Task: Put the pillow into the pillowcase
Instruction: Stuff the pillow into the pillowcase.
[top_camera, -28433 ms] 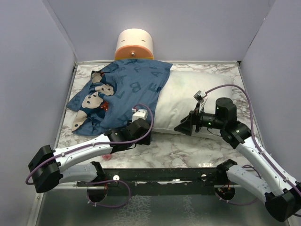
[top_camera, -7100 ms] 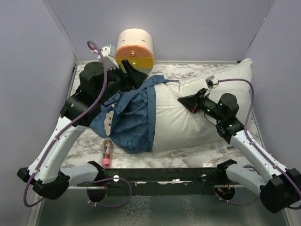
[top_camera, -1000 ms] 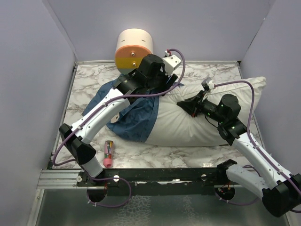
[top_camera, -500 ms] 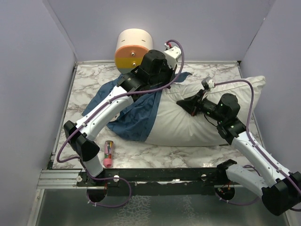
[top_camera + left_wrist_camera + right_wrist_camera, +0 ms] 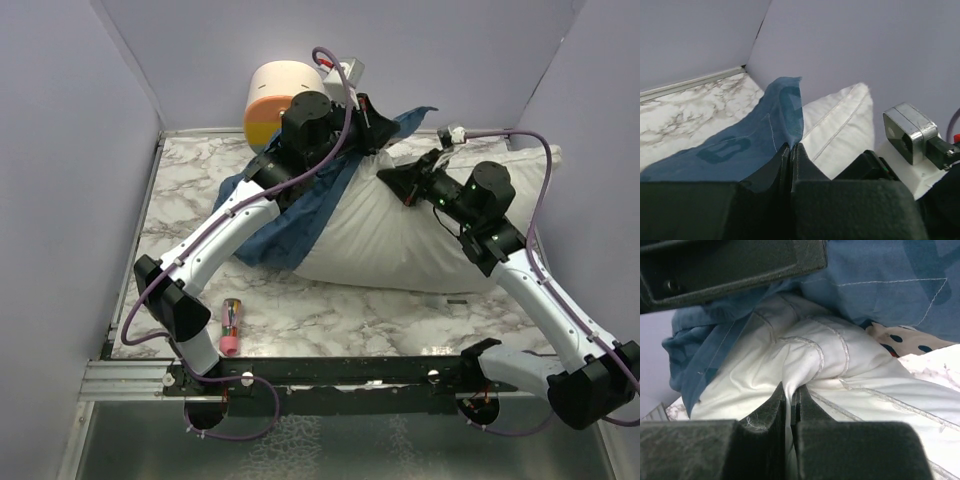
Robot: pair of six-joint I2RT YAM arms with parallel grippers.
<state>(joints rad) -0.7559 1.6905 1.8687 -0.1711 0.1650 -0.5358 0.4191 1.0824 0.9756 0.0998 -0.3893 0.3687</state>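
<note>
The white pillow (image 5: 400, 235) lies across the middle of the marble table, its left end inside the blue pillowcase (image 5: 290, 215). My left gripper (image 5: 382, 135) is raised at the back and shut on the pillowcase's upper edge (image 5: 787, 107), lifting a blue flap (image 5: 410, 117) off the pillow. My right gripper (image 5: 392, 175) is shut on a fold of the pillow (image 5: 800, 362) just below that flap. In the right wrist view the pillowcase (image 5: 880, 280) hangs over the pinched pillow fabric.
A cream-and-orange cylinder (image 5: 272, 95) stands at the back wall behind the left arm. A small pink-capped tube (image 5: 230, 325) lies on the table near the front left. Purple walls enclose the table on three sides.
My left gripper closed on the pillowcase's edge and lifted it up and back to the right. The right gripper rose with the pillow's fold, tilting the pillow's near end up.
</note>
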